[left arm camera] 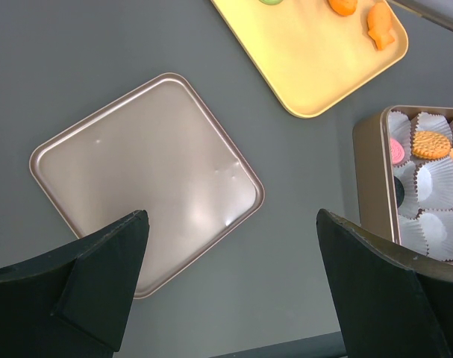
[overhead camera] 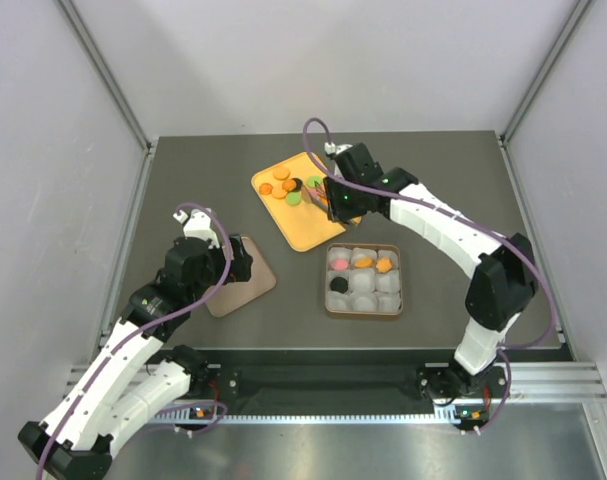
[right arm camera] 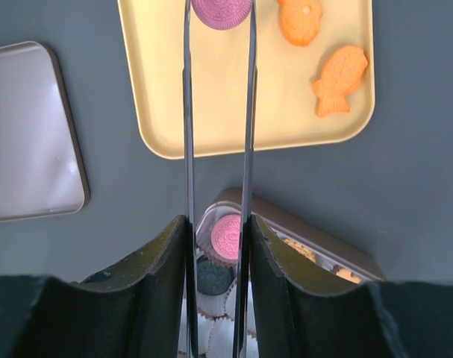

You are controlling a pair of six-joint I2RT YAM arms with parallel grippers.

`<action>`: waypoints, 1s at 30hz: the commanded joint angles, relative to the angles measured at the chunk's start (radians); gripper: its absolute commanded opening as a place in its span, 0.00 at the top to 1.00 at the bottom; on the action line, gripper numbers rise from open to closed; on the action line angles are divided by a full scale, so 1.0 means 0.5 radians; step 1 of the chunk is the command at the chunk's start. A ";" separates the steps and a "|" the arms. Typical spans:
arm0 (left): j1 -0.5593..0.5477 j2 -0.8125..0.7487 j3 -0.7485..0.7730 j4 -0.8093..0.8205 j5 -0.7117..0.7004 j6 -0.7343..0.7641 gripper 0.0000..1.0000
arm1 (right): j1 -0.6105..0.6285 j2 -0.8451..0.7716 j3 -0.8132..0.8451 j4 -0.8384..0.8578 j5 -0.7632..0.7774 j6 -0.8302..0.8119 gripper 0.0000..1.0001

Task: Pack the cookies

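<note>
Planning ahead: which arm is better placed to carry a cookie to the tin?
Right: the right end effector holds tongs bracketing a pink cookie at the yellow tray; the left end effector hangs open above the lid.

Robotics test cell: plain white wall panels on grey metal posts enclose the dark grey table on three sides.

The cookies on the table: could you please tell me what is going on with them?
The right gripper holds tongs, their tips clasping a pink cookie over the yellow tray. The tin beside it has four cookies in its paper cups; most cups are empty. The left gripper hangs open above the lid, holding nothing.
</note>
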State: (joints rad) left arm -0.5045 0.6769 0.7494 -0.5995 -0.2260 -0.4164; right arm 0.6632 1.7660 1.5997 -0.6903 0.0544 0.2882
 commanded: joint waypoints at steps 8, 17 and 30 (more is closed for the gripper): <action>-0.006 -0.016 -0.002 0.024 -0.017 0.004 0.01 | -0.013 -0.657 -0.355 -0.064 -0.035 0.046 0.65; -0.006 -0.022 -0.002 0.030 -0.002 0.007 0.01 | -0.010 -1.329 -0.831 -0.322 -0.035 0.160 0.63; -0.006 -0.022 -0.002 0.030 -0.002 0.007 0.01 | 0.023 -1.805 -1.245 -0.561 -0.099 0.273 0.63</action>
State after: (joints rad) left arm -0.5045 0.6765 0.7494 -0.5991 -0.2256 -0.4160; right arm 0.6655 0.8982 0.9867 -0.9653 0.0185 0.4026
